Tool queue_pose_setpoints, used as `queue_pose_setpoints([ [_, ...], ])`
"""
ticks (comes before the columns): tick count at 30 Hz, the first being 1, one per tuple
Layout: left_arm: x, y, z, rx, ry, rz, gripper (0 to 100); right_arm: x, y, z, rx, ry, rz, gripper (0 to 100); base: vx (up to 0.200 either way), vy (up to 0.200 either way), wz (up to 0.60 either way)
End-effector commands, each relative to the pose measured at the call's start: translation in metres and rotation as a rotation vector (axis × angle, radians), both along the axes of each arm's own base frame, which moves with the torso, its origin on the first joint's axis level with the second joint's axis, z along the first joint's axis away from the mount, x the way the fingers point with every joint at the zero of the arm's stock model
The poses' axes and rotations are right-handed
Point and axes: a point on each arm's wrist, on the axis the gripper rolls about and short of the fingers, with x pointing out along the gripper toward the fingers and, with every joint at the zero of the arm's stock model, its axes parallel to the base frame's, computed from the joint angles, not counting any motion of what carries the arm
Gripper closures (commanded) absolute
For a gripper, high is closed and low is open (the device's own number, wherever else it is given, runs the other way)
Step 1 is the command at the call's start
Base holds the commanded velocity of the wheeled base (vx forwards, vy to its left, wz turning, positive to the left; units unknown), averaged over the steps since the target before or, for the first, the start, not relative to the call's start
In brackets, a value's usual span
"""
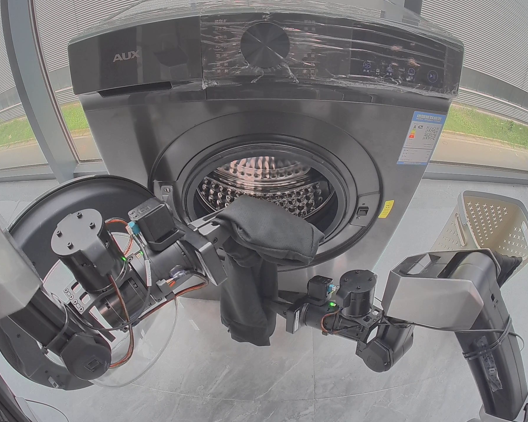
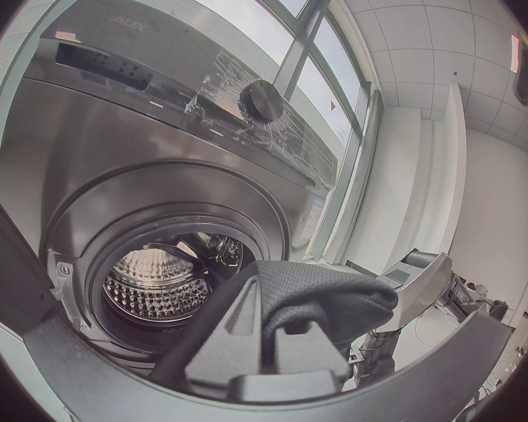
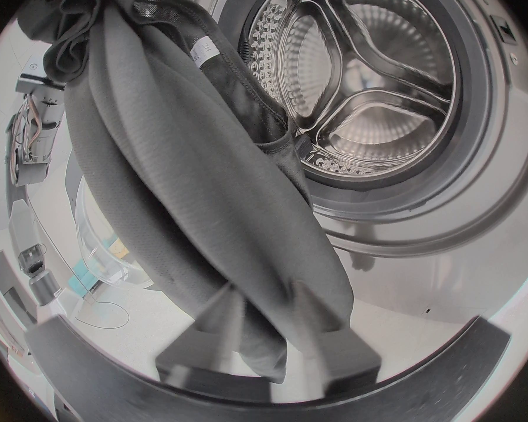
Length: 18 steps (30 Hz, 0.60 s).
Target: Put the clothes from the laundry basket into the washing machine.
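Observation:
A dark grey garment [image 1: 270,230] is draped over my left gripper [image 1: 217,227], which is shut on it right in front of the washing machine's open drum [image 1: 264,177]. Its upper fold rests against the lower rim of the opening, and the rest hangs down toward the floor. In the left wrist view the cloth [image 2: 328,294] bunches over the gripper [image 2: 270,317], with the drum [image 2: 152,288] beyond. My right gripper [image 1: 274,310] sits low at the hanging part. From the right wrist view the cloth [image 3: 205,206] runs down into that gripper [image 3: 270,306], below the drum [image 3: 364,83].
The round machine door [image 1: 70,206] stands swung open on the left, behind my left arm. A beige laundry basket [image 1: 493,224] stands on the floor to the right of the machine. Pale tiled floor [image 1: 217,370] lies in front.

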Motion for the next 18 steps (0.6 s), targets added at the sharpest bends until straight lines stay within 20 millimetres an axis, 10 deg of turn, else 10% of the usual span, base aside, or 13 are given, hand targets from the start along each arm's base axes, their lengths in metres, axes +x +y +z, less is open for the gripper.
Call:
queue_pose_setpoints([
  [1,0.001,-0.005,-0.009,0.022,0.017,-0.007,100,-0.007,0.000,-0.012,-0.012,0.022,0.009,100,0.000,0.000,0.00],
  [7,-0.006,-0.003,-0.010,0.019,0.037,-0.014,100,-0.005,-0.013,-0.001,0.011,-0.005,-0.019,100,0.000,0.000,0.00],
  [18,-0.020,0.008,0.001,0.008,0.015,-0.004,100,-0.075,-0.065,0.105,0.038,-0.051,-0.045,100,0.000,0.000,0.00],
])
